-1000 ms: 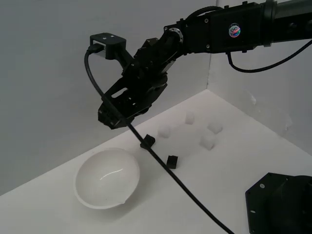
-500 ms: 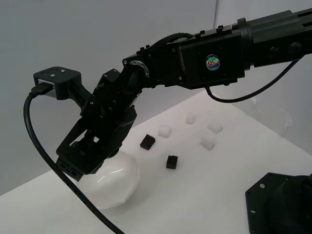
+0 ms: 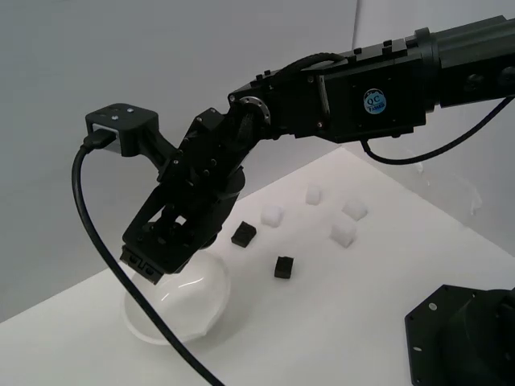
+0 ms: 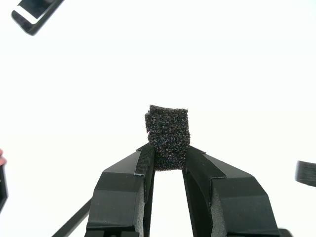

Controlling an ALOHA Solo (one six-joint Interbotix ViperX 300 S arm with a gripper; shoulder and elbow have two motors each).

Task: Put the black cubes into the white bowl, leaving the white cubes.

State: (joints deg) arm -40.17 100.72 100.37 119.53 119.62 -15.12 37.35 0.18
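Note:
My gripper (image 3: 151,262) hangs over the white bowl (image 3: 197,310) at the exterior view's left and hides much of the bowl. In the wrist view the gripper (image 4: 168,154) is shut on one black cube (image 4: 168,131), which sticks out past the fingertips over bright white. Two more black cubes (image 3: 244,234) (image 3: 282,267) lie on the white surface just to the exterior view's right of the bowl. Several white cubes lie farther back and to the right: (image 3: 273,215), (image 3: 314,195), (image 3: 355,209), (image 3: 344,232).
A black cable (image 3: 105,265) loops from the wrist camera down across the bowl's front. A black robot base (image 3: 463,338) sits at the lower right of the exterior view. A grey wall rises behind the white surface.
The gripper swung from above the cubes over to the bowl at the exterior view's left, then shifted slightly up and to the right. The cubes on the surface have not moved.

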